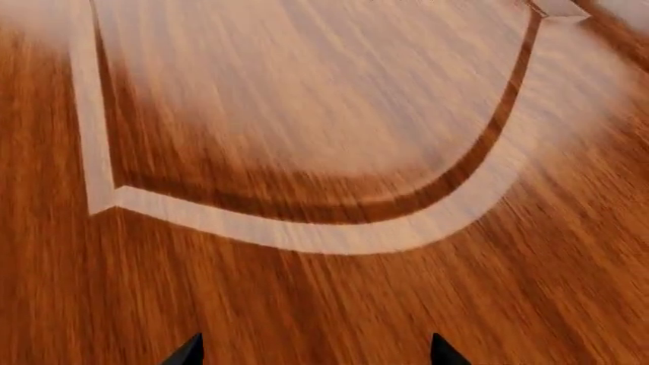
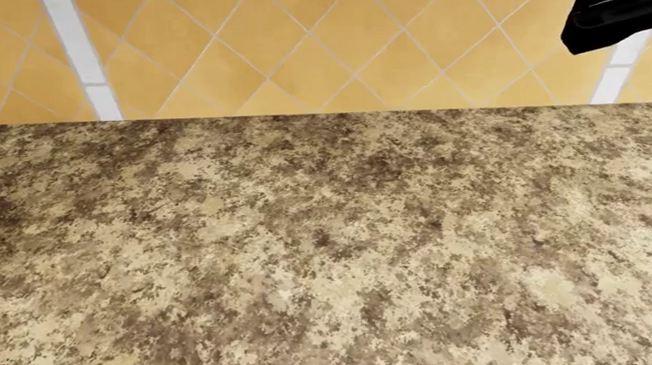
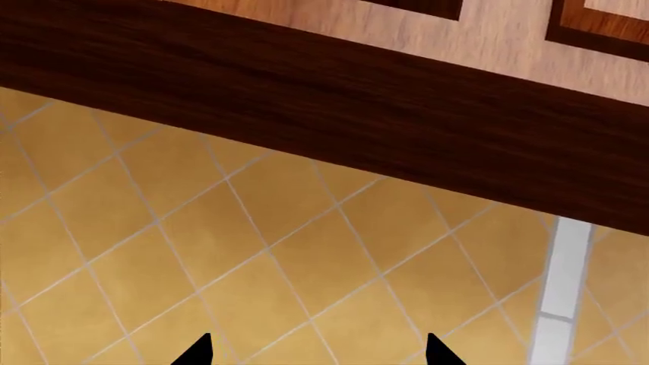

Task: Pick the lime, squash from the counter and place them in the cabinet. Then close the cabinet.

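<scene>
Speckled counter (image 2: 329,256) w/ orange tile wall (image 2: 298,52) behind; both arms' fingers (image 1: 191,351) apart

The speckled beige-and-brown granite-look surface (image 2: 329,256) is lying flat, running to the tiled wall at 12 o'clock.

The cabinet (image 1: 304,137), reddish-brown wood with an arched panel, is facing the left wrist camera closely.

The left gripper (image 1: 315,353) shows only two dark fingertips (image 1: 188,351) in its wrist view, set well apart, nothing between them. The right gripper (image 3: 316,351) shows the same, tips spread. In the head view, a black part of the right arm (image 2: 615,9) is raised.
</scene>
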Controlling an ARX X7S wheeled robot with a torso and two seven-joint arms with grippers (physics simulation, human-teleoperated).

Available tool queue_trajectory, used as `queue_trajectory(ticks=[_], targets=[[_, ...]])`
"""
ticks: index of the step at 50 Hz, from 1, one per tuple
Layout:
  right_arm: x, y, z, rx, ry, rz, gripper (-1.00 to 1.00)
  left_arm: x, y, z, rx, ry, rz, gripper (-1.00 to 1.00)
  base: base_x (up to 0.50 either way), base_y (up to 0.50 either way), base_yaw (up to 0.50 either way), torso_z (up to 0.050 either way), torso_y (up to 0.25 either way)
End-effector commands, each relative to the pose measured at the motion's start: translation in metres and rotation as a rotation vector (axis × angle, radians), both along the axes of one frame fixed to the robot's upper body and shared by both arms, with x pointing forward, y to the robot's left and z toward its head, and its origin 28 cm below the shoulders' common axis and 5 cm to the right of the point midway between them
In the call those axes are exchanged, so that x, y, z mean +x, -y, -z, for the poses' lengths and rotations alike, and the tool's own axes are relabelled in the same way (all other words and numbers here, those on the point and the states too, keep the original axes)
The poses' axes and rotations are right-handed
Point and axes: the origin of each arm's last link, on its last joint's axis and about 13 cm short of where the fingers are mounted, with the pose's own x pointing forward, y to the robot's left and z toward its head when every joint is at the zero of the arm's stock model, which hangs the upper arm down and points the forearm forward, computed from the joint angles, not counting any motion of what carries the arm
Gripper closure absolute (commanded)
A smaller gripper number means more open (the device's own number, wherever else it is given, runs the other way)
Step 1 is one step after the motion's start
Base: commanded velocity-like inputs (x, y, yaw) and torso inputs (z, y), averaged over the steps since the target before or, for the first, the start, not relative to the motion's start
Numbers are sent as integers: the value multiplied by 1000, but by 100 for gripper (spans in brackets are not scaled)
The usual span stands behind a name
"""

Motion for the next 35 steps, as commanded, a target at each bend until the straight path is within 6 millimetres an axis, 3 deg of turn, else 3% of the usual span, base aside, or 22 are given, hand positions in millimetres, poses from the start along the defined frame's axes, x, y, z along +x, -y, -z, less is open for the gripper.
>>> queue_trajectory(ticks=[1,35], targets=[[1,-1,1,-1,0,-3,-100,29,25,12,142,-118,57,-100,0,0,0,0,0],[3,-1,2,3,1,-7,-100,61,42,25,283,-266,-121,-100,0,0,0,0,-7]])
